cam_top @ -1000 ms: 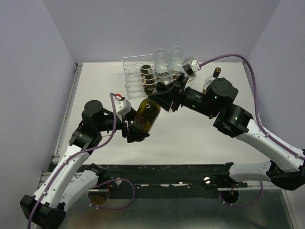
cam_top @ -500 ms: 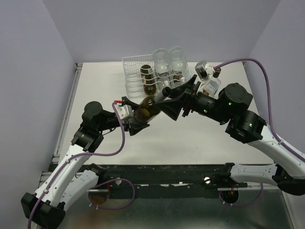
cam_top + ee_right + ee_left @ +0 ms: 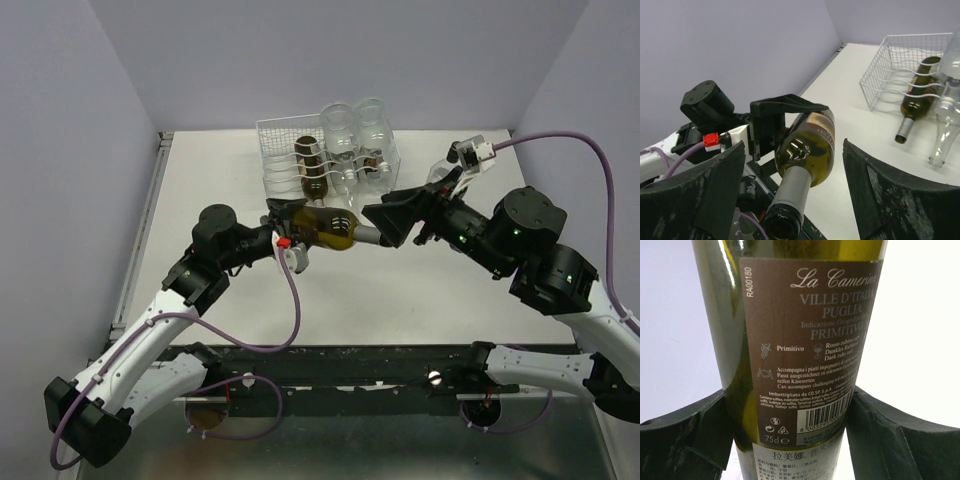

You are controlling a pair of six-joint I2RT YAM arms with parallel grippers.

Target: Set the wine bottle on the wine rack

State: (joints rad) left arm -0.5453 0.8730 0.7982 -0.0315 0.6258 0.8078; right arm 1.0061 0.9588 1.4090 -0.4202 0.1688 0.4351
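Observation:
The wine bottle (image 3: 330, 224), dark green with a brown label (image 3: 800, 340), hangs level above the table with its neck pointing right. My left gripper (image 3: 303, 226) is shut on its body, a finger pressed on each side (image 3: 790, 402). My right gripper (image 3: 380, 226) is open around the neck end, its fingers well apart and not touching the glass (image 3: 794, 146). The wine rack (image 3: 285, 150), a white wire box with wavy shelves, stands at the back of the table (image 3: 890, 65), just beyond the bottle.
A dark bottle (image 3: 316, 172) lies in the rack, with two clear bottles (image 3: 345, 130) beside it on the right. A clear bottle (image 3: 942, 125) pokes its neck out toward me. A metal rail (image 3: 145, 220) runs along the table's left edge.
The right gripper let go of the bottle's neck, opened wide and drew back to the right. The left arm swung the bottle from tilted to level and carried it nearer the rack.

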